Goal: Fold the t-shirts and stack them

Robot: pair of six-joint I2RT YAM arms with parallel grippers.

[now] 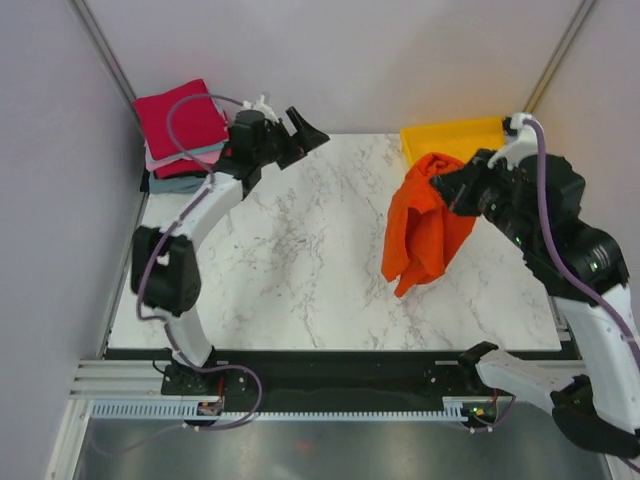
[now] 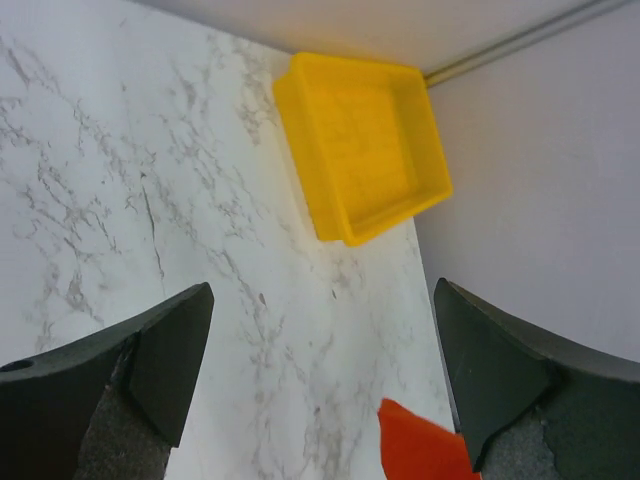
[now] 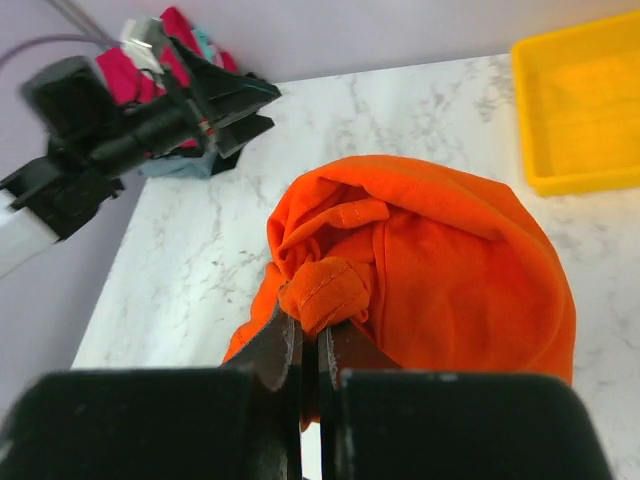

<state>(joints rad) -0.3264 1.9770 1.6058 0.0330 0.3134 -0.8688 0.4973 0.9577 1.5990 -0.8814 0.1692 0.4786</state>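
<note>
A yellow tray [image 1: 455, 135] (open side up) sits on the marble table's [image 1: 300, 260] far right corner.

Left end effector [image 2: 322, 300] spread wide over table [image 2: 120, 180] (yellow tray [image 2: 365, 150] beyond).

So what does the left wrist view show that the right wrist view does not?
Only the left wrist view: the whole tray, all four walls. Only the right wrist view: the right gripper shut on the bunched orange shirt, and the stack of folded shirts. Both: the table, the tray, the open left gripper and the orange shirt, just a corner of it in the left one.
</note>
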